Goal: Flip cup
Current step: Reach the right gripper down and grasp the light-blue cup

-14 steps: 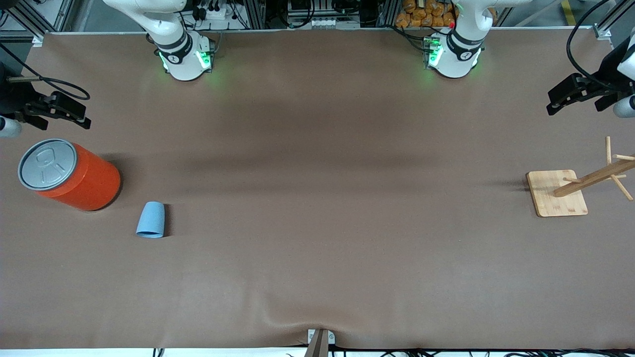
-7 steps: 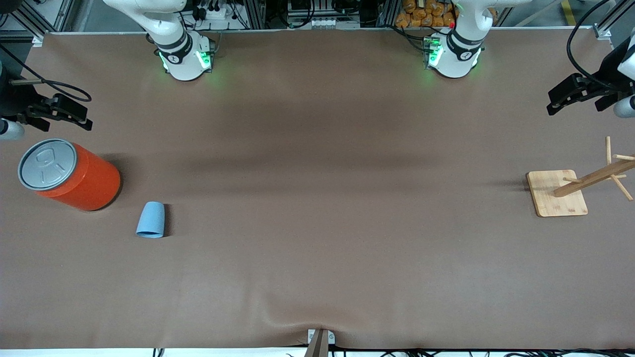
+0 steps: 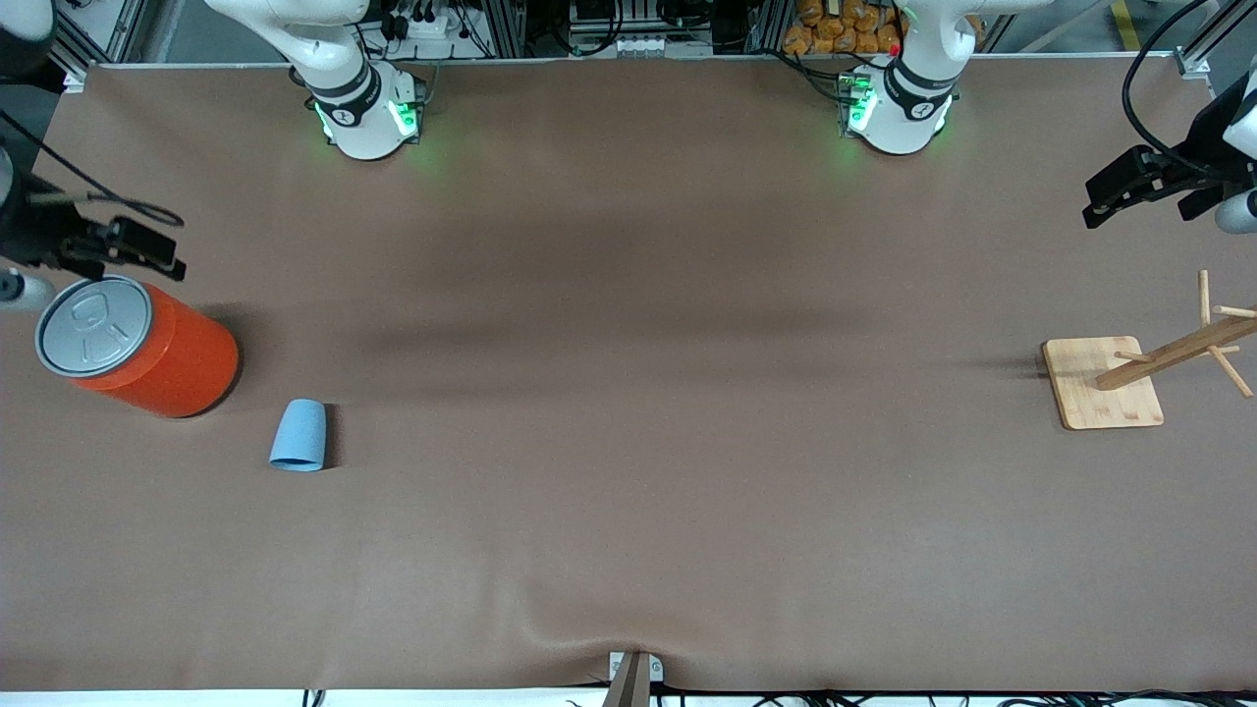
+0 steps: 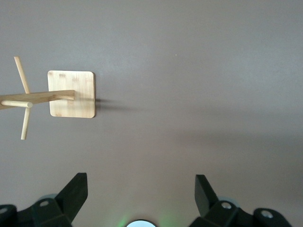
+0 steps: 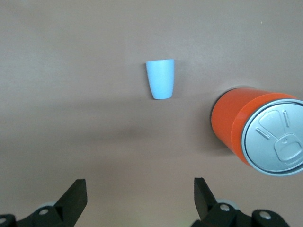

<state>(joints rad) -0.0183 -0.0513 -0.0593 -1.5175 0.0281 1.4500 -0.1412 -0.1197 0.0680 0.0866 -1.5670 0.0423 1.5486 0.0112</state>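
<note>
Brown table (image 3: 628,393), both end effectors raised, open.

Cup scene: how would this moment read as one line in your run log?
cup: untouched on table, beside orange can | right tool: open, above the can | left tool: open, waiting near wooden rack

Right gripper (image 5: 137,201) at the front view's left edge, fingers spread wide, empty. Left gripper (image 4: 139,196) at its right edge, likewise spread, empty, waiting.
</note>
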